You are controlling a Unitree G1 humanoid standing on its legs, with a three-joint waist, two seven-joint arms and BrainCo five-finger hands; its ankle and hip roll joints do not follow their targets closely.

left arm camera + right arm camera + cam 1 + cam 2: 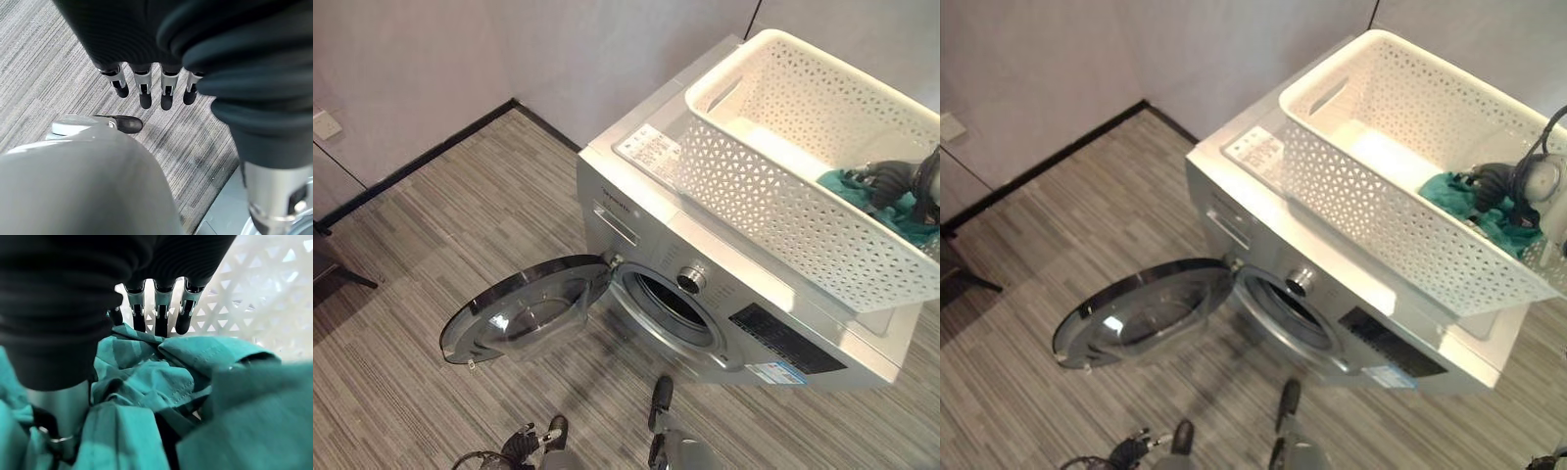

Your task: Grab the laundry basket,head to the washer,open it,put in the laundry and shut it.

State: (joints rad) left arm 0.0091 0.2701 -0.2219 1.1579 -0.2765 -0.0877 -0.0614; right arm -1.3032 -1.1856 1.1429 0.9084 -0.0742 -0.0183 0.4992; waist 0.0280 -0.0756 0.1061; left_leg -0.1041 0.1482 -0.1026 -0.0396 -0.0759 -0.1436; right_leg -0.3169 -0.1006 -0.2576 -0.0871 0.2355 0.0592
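The white lattice laundry basket [773, 206] stands on top of the silver washer [636, 211]. A teal cloth [1449, 193] lies in the basket's near right corner. My right hand [1496, 181] is down inside the basket on that cloth; in the right wrist view its fingers [161, 313] are straight, with the tips against the teal folds [146, 377]. The washer's round door [524, 313] is swung wide open to the left, and the dark drum opening [671, 304] is exposed. My left hand [145, 83] hangs low over the striped floor, fingers straight and holding nothing.
The washer stands in a corner against pale walls with a black skirting [431, 152]. A wall socket [325, 123] is at the far left, and a dark furniture leg [337, 272] pokes in at the left edge. Grey striped floor [460, 225] spreads in front of the washer.
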